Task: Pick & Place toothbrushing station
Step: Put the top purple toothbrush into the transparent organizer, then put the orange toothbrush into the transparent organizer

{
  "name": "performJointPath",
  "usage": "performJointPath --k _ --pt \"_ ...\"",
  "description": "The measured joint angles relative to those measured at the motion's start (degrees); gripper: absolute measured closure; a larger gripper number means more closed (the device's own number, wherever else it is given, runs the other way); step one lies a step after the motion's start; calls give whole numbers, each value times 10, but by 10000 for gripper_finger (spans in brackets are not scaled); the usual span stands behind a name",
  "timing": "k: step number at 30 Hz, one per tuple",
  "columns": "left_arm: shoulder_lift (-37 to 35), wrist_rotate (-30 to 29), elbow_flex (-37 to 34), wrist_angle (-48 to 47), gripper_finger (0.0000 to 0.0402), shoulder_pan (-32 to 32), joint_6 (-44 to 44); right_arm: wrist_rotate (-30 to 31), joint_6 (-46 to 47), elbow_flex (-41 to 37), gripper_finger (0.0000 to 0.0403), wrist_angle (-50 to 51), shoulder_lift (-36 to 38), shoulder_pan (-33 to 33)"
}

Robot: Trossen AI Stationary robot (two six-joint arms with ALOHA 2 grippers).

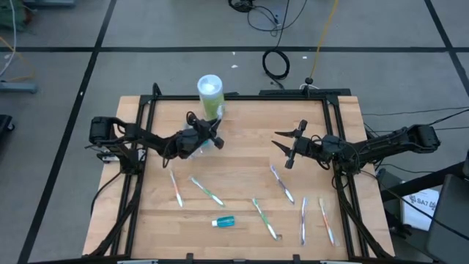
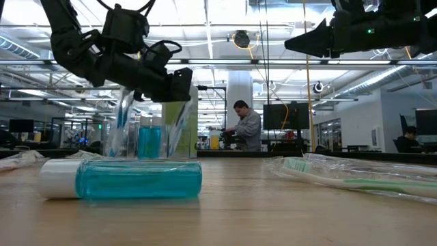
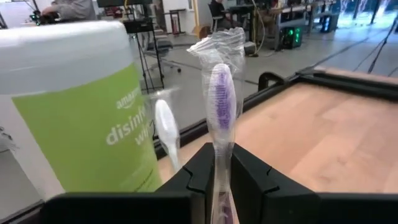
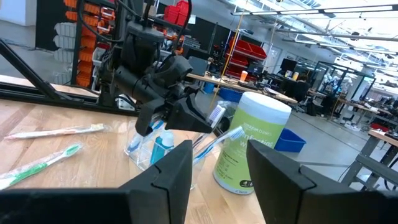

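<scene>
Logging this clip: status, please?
Left gripper shut on wrapped toothbrush, over clear cup. Right gripper open, hovering. Wipes canister beside cup; six brushes remain.

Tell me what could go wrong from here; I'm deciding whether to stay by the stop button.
The left gripper pinches a wrapped toothbrush just below its head above the clear cup; it could tilt and miss the rim. The cup already holds brushes and a tube, so a nudge might tip it. The wipes canister stands close beside the cup and could be bumped.
</scene>
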State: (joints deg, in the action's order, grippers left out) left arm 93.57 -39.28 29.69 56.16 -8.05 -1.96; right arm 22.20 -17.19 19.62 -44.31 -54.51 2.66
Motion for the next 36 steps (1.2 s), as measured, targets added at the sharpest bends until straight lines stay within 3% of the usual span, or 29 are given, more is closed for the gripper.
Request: performJointPath --k 5,14,26,30,36 --pt "0 -40 0 -49 353 -2 -32 0 0 0 259 0 0 0" --pt "0 -32 0 -54 349 -2 -33 0 0 0 259 1 0 0" --pt "0 -46 0 -89 252 -2 -77 0 4 0 259 17 0 0" --pt "-4 -47 0 -74 244 5 -86 0 6 0 259 17 0 0" --pt "-62 -47 18 -53 243 27 -9 1 1 0 259 17 0 0"
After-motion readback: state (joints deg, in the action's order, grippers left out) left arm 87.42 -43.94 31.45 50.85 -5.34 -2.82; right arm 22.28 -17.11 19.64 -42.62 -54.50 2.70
